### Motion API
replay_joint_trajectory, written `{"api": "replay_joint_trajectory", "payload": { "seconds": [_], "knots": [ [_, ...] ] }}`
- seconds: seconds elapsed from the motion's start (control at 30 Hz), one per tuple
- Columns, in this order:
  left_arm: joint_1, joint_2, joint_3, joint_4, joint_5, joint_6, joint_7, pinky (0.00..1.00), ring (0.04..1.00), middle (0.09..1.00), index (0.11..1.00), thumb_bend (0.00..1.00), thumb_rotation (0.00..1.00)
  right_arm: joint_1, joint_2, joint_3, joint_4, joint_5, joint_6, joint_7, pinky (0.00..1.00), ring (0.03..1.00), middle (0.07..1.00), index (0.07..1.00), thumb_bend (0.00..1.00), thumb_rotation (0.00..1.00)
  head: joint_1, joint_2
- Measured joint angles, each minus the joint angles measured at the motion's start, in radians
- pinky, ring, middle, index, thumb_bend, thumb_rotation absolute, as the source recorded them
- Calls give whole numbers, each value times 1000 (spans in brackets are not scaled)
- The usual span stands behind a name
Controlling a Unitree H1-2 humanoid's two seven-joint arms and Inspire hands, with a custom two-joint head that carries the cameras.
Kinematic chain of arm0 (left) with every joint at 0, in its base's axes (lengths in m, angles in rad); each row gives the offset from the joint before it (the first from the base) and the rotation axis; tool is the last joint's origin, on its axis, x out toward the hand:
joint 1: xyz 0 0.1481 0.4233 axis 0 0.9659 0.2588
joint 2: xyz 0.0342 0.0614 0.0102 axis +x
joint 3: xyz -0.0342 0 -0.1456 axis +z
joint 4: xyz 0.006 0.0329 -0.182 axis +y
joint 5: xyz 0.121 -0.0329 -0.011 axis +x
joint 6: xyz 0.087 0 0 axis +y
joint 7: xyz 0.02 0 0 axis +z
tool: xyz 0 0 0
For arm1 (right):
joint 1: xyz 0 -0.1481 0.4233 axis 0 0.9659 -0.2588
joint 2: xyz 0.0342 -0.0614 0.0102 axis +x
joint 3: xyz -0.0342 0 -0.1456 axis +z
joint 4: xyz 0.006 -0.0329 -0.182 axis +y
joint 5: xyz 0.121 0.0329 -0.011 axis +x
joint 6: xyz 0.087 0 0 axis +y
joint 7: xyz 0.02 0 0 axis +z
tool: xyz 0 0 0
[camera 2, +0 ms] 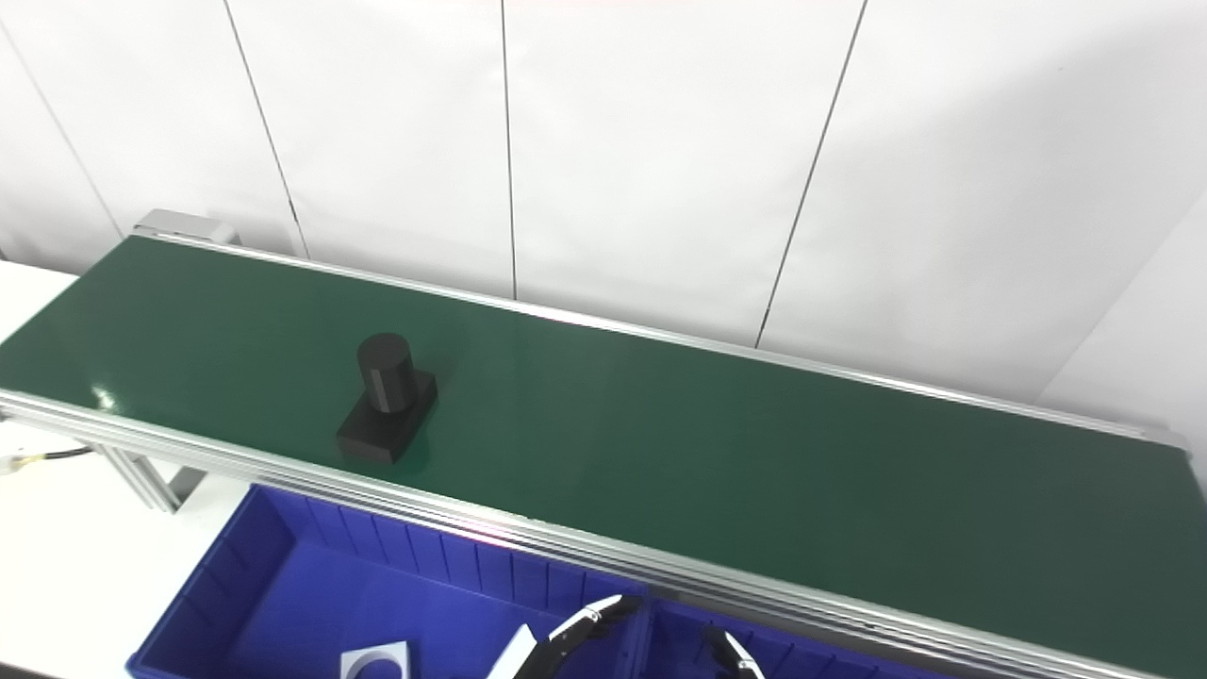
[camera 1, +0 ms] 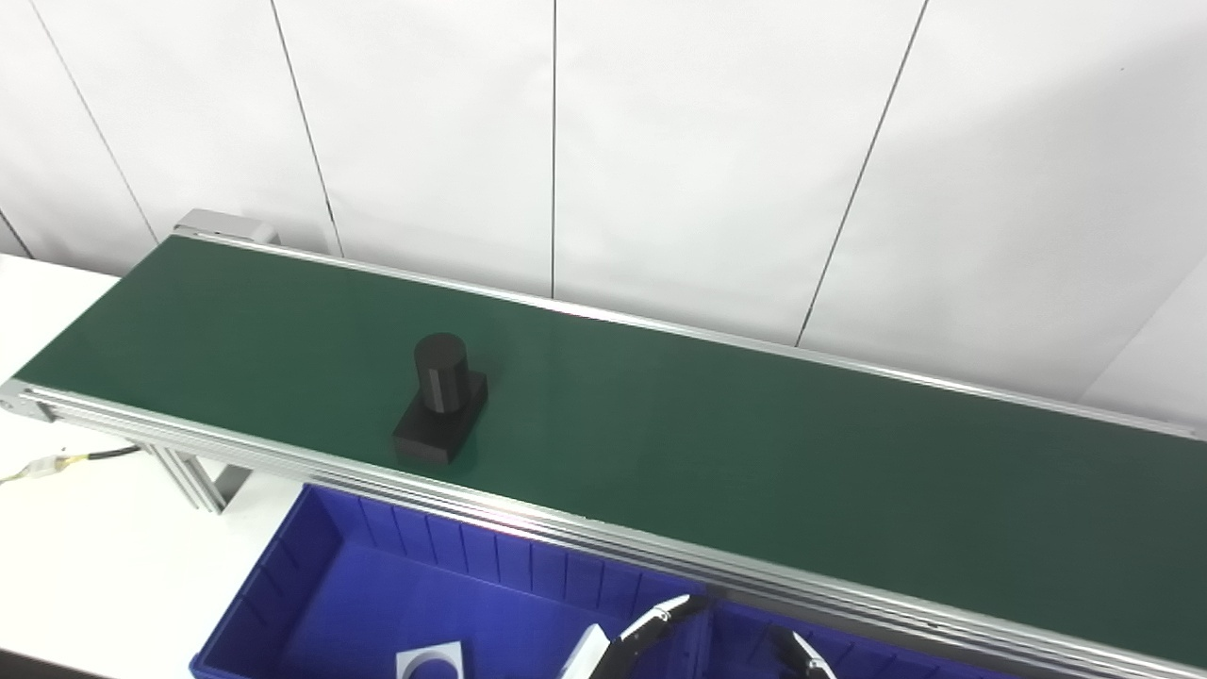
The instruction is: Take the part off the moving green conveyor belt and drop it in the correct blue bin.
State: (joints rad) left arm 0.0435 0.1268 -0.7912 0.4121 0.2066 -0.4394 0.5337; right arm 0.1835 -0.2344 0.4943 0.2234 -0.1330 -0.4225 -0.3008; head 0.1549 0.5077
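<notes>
The matt black part (camera 1: pixel 440 404), a short upright cylinder on a flat rectangular base, is sitting on the dark green conveyor belt (camera 1: pixel 754 443) in the left half of the belt, nearer the front rail than the back rail; the cylinder axis is standing vertical, and the cylinder is sitting on the far end of the base; the long axis of the base is running across the belt, slightly skewed, with its free end pointing toward the front rail and a little to the left; nothing is touching the part.

The belt is running between silver aluminium side rails (camera 1: pixel 528 514), slanting from upper left to lower right in both views; the frame is standing on a white desk (camera 1: pixel 66 556), and a white panelled wall (camera 1: pixel 707 141) is closing the scene behind it.

A deep blue plastic bin with ribbed walls (camera 1: pixel 377 604) is lying just in front of the front rail, below the part; a pale grey square piece with a round hole (camera 1: pixel 429 660) is lying on its floor at the bottom edge of the view; a second blue bin (camera 2: pixel 679 651) is adjoining it on the right, mostly cut off.

Only black-and-white fingertips are showing at the bottom edge; the left hand (camera 1: pixel 651 624) is hanging over the divide between the bins, and the right hand (camera 1: pixel 801 653) is hanging over the second bin; both are well apart from the part and are holding nothing visible; whether the fingers are apart or together cannot be told.

A thin cable with a yellow connector (camera 1: pixel 57 462) is lying on the desk at far left.
</notes>
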Motion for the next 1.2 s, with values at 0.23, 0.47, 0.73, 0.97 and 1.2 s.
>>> {"api": "replay_joint_trajectory", "payload": {
  "seconds": [0.23,0.47,0.73,0.97,1.2],
  "knots": [
    [-6,0,-3,4,0,0,0,857,885,887,868,735,1000,8,-5,5,-244,21,-9,-1,870,894,890,879,872,952,-12,-5],
    [-16,-1,-5,26,-1,0,9,853,882,886,869,752,1000,-8,-1,-25,-325,29,-10,20,868,891,886,890,869,937,-17,-11],
    [-20,-7,-5,30,-3,0,8,868,888,888,869,736,1000,-117,39,-109,-310,80,-11,110,883,899,898,893,814,821,-21,-18],
    [-25,-12,-6,35,-3,0,10,854,881,882,864,732,1000,-185,57,-198,-199,96,-12,177,854,885,893,892,846,753,-20,-23],
    [-30,-24,-5,42,-18,0,11,851,879,879,861,715,1000,-300,74,-266,-104,95,-12,198,800,841,872,887,818,513,-26,-29]
  ]
}}
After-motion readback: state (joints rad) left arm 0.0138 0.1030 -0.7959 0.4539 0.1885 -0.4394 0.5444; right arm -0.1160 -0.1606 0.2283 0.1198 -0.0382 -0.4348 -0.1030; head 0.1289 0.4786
